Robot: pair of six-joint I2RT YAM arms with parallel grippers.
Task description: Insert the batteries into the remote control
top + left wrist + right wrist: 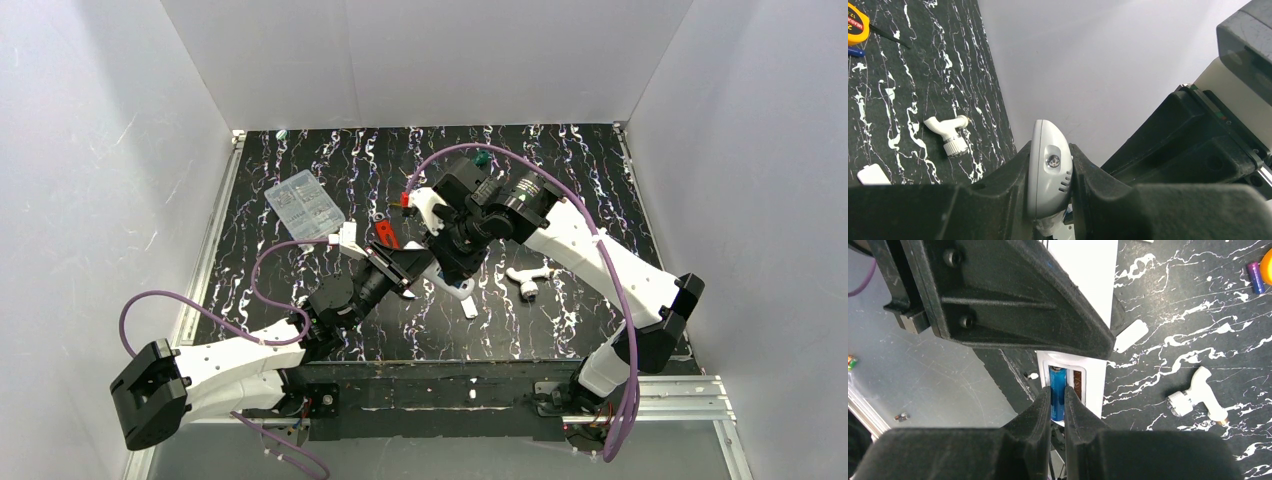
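Right jaws tight on battery [1057, 399]

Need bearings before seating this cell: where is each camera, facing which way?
Top external: above, behind the bases, looking down on the black marbled table; both arms show.
Left wrist: looks along left gripper, shut on white plastic remote control.
Right wrist: looks along right gripper, pinching slim blue battery.
Wrist views share the white angled fitting.

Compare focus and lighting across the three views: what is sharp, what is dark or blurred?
Top external: even light, the table sharp throughout. Left wrist: the remote control crisp, the left fingers nearly featureless black. Right wrist: the battery clear, the right fingers dark and soft.
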